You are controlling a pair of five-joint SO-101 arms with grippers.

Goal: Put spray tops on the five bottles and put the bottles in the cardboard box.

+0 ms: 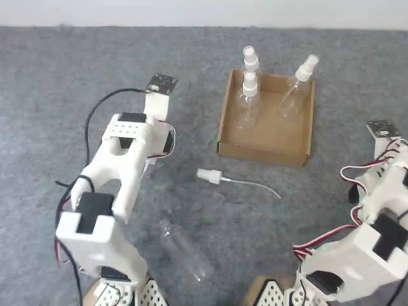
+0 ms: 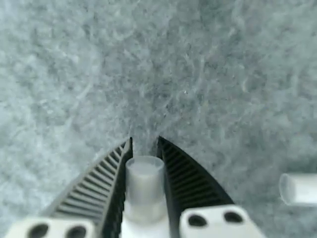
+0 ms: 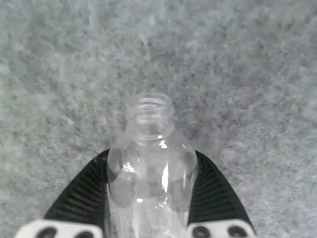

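Observation:
My left gripper (image 2: 144, 141) is shut on a white spray top (image 2: 144, 182), held over grey carpet; in the high view that arm's gripper (image 1: 160, 141) sits left of the cardboard box (image 1: 262, 150). Between the fingers of my right gripper (image 3: 151, 156), which is shut, stands a clear bottle (image 3: 148, 163) with a bare open neck; that arm (image 1: 382, 191) is at the right edge. Three bottles with spray tops (image 1: 246, 102) stand or lean in the box. One loose spray top (image 1: 209, 175) with its thin tube lies in front of the box. An uncapped bottle (image 1: 185, 248) lies near the front.
Grey carpet (image 1: 51, 95) covers the whole table. In the left wrist view a white cylinder (image 2: 297, 189) lies on the carpet close beside the gripper. Both arm bases (image 1: 268, 294) stand at the front edge, with red and black cables hanging from the arms.

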